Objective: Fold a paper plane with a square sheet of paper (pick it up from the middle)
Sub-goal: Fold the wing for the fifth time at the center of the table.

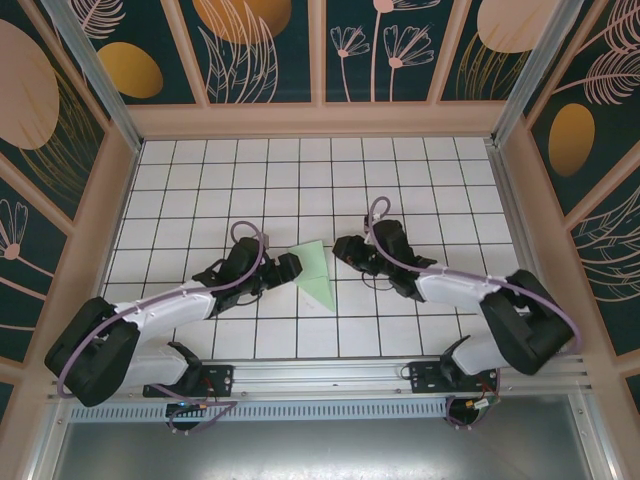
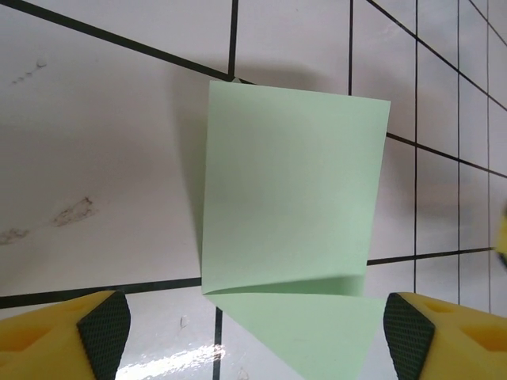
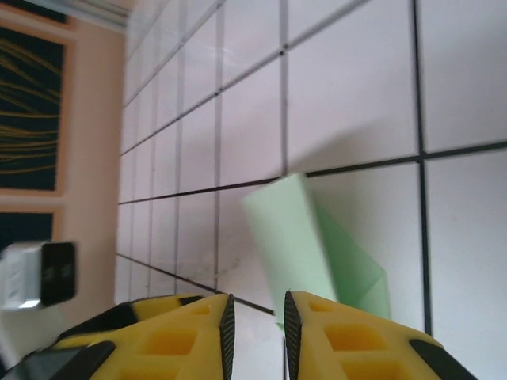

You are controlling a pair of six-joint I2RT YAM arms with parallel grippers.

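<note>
Mint-green sheet of paper (image 1: 318, 275), partly folded, lying on the white tiled table (image 1: 200, 170) between two grippers.
Left gripper (image 1: 290, 268) sits just beside the paper's left edge, its fingers spread wide and grasping nothing; one flap of the paper stands lifted off the tiles. Right gripper (image 1: 345, 248) is near the other side, fingers only slightly parted and empty.

The top camera looks down over the table (image 1: 200, 180), while both wrist cameras face one folded paper (image 2: 289, 198) closely from opposite sides.
</note>
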